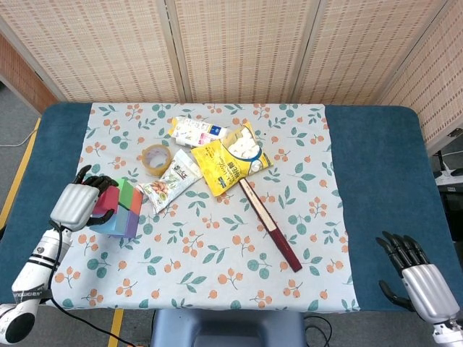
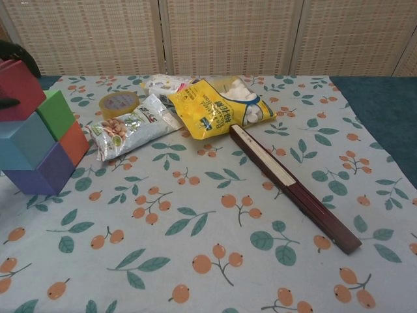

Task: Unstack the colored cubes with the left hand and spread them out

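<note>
cubes (image 1: 121,208) stacked at the cloth's left edge, where my left hand (image 1: 74,204) wraps the tilted red top cube (image 2: 18,89) to lift it; right hand (image 1: 423,280) idle, fingers spread, empty.

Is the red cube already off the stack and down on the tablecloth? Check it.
No, the red cube sits tilted atop the blue cube, with the left hand wrapped around it.

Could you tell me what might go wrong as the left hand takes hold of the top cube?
1. The left hand grips the red cube, already tilted; lifting may topple the stack.
2. The nut packet and tape roll lie close by, so spread cubes could bump them.
</note>
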`<state>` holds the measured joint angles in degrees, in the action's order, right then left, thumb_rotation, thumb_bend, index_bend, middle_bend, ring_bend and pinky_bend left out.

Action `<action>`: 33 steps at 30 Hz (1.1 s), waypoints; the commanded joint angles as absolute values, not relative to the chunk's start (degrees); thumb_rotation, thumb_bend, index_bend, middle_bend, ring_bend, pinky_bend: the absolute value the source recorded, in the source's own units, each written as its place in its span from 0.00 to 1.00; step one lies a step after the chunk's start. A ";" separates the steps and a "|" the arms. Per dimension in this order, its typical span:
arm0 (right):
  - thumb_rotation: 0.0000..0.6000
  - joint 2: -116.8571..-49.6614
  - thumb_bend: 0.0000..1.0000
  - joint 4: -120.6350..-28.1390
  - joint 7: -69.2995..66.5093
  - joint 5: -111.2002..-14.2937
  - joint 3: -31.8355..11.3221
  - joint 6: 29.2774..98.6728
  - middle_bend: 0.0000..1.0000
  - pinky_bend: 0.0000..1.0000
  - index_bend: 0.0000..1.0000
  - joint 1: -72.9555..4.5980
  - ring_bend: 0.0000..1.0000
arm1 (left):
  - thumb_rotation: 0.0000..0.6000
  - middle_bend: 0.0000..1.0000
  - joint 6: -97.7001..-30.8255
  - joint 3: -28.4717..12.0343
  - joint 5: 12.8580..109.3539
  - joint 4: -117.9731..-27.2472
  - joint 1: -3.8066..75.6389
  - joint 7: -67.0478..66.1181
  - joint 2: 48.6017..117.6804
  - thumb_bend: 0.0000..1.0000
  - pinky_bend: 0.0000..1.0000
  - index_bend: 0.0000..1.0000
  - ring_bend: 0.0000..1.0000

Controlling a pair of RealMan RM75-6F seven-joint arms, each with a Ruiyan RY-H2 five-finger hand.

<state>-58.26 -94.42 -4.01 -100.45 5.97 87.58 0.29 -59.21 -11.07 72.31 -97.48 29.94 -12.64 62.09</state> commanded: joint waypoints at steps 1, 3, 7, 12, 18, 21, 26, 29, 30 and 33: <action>1.00 -58.26 0.29 -94.55 -3.83 -100.31 6.01 87.42 0.00 0.00 0.00 0.24 0.00 | 1.00 0.62 -61.09 -11.04 74.78 -96.59 29.92 -10.43 62.64 0.33 0.16 0.37 0.54; 1.00 -58.31 0.29 -94.60 -3.65 -100.24 6.04 87.26 0.00 0.00 0.00 0.20 0.00 | 1.00 0.63 -62.28 -11.03 76.16 -96.08 29.93 -9.62 63.03 0.33 0.19 0.38 0.56; 1.00 -58.28 0.29 -94.74 -3.32 -100.08 6.21 86.55 0.00 0.00 0.00 -0.01 0.00 | 1.00 0.64 -64.16 -11.28 78.16 -95.75 30.20 -8.95 63.53 0.34 0.24 0.40 0.59; 1.00 -58.25 0.29 -94.93 -3.26 -99.82 6.30 85.97 0.00 0.00 0.00 -0.22 0.00 | 1.00 0.63 -65.66 -11.65 80.85 -97.11 31.34 -8.36 64.76 0.33 0.24 0.40 0.59; 1.00 -58.20 0.29 -95.05 -4.52 -99.49 6.42 85.17 0.00 0.00 0.00 -0.65 0.00 | 1.00 0.62 -64.71 -10.49 85.50 -100.80 34.44 -12.39 68.89 0.33 0.22 0.40 0.59; 1.00 -58.25 0.29 -94.98 -6.30 -99.25 6.21 85.14 0.00 0.00 0.00 -0.95 0.00 | 1.00 0.61 -62.06 -9.51 86.10 -101.31 36.77 -15.18 73.32 0.33 0.21 0.40 0.59; 1.00 -57.91 0.29 -94.52 -8.56 -98.88 6.09 85.08 0.00 0.00 0.00 -1.26 0.00 | 1.00 0.59 -57.19 -7.97 84.80 -98.15 40.49 -20.39 82.66 0.33 0.19 0.39 0.58; 1.00 -57.42 0.29 -94.53 -9.43 -98.49 5.88 85.64 0.00 0.00 0.00 -1.12 0.00 | 1.00 0.59 -55.61 -7.25 83.98 -94.72 41.77 -21.94 87.35 0.33 0.18 0.39 0.58; 1.00 -57.16 0.29 -94.52 -9.91 -98.42 5.87 85.87 0.00 0.00 0.00 -1.05 0.00 | 1.00 0.59 -54.92 -6.99 83.48 -93.03 42.24 -22.29 89.19 0.33 0.18 0.39 0.57; 1.00 -56.57 0.29 -94.45 -11.21 -98.49 5.92 86.40 0.00 0.00 0.00 -0.92 0.00 | 1.00 0.56 -53.91 -6.53 82.77 -88.48 43.11 -21.90 93.21 0.32 0.14 0.33 0.53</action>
